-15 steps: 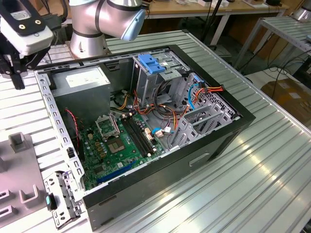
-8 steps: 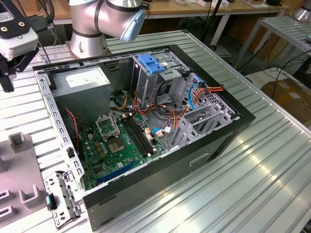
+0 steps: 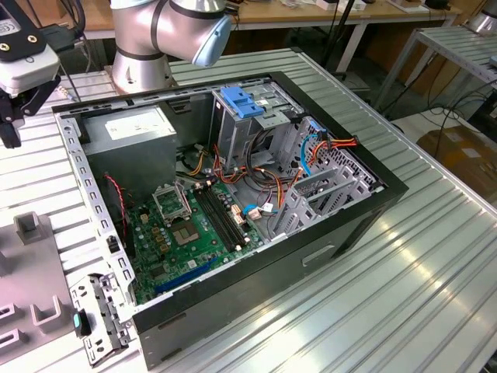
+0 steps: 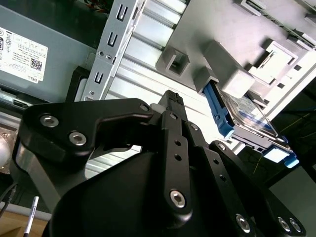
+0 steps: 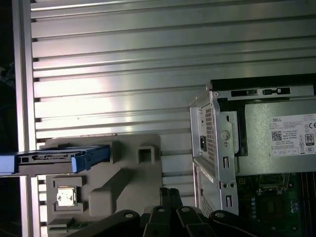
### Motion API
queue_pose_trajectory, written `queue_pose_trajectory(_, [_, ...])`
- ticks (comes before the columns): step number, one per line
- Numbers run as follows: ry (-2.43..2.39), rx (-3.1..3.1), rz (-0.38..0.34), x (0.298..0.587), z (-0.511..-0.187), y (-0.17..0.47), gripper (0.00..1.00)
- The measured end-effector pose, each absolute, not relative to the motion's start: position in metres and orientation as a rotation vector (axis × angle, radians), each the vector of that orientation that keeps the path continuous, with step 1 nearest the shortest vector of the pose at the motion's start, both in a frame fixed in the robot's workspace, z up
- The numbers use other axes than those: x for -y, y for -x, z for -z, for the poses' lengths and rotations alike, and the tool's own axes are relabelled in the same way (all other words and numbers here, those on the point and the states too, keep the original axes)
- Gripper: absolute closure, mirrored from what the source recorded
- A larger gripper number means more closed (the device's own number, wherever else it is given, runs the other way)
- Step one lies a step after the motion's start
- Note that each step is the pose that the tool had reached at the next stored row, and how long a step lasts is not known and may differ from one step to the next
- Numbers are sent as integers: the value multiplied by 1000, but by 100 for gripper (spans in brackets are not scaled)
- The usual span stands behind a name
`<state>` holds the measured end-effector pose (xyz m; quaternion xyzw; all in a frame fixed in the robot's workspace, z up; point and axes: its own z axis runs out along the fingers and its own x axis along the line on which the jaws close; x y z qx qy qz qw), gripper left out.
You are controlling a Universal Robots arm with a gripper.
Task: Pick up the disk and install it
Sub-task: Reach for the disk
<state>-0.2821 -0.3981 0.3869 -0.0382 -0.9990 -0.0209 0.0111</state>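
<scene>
The disk [image 4: 249,120] is a flat silver drive with blue rails. It stands on edge in a slot of the grey fixture plate [image 4: 222,29]. In the first wrist view the disk [image 5: 54,160] shows edge-on at the plate's [image 5: 123,173] far end. My gripper [image 4: 171,97] hangs above the ribbed table between the plate and the computer case, well apart from the disk. Its black fingers are shut with nothing between them. The fingertips [image 5: 165,193] also rise over the plate's near edge. In the exterior view my gripper [image 3: 9,128] sits at the far left.
The open computer case [image 3: 233,194] lies on the ribbed aluminium table [image 3: 435,256]. It holds a grey power-supply box [image 3: 128,128], a green motherboard [image 3: 194,229], and a metal drive cage with a blue handle [image 3: 241,101]. The arm's base [image 3: 144,54] stands behind the case.
</scene>
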Motion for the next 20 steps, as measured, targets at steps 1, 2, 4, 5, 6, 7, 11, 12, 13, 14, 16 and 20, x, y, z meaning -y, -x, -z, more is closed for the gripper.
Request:
queue_pose_trajectory(1, [119, 3116, 65, 398, -387, 283, 89])
queue_pose_trajectory(2, [118, 3116, 65, 398, -387, 283, 89])
queue_pose_trajectory(4, [118, 3116, 65, 398, -387, 287, 89])
queue_pose_trajectory(5, [118, 3116, 65, 398, -387, 288, 89])
queue_pose_trajectory(6, [118, 3116, 65, 398, -387, 289, 89])
queue_pose_trajectory(7, [118, 3116, 65, 398, -387, 289, 89])
queue_pose_trajectory(11, [118, 3116, 65, 398, -387, 294, 89])
queue_pose_trajectory(12, [118, 3116, 65, 398, -387, 296, 89])
queue_pose_trajectory(13, [118, 3116, 65, 398, -387, 297, 89])
queue_pose_trajectory(14, [118, 3116, 65, 398, -387, 298, 89])
queue_pose_trajectory(16, [118, 3116, 65, 398, -387, 301, 89])
queue_pose_trajectory(20, [118, 3116, 65, 398, -387, 306, 89])
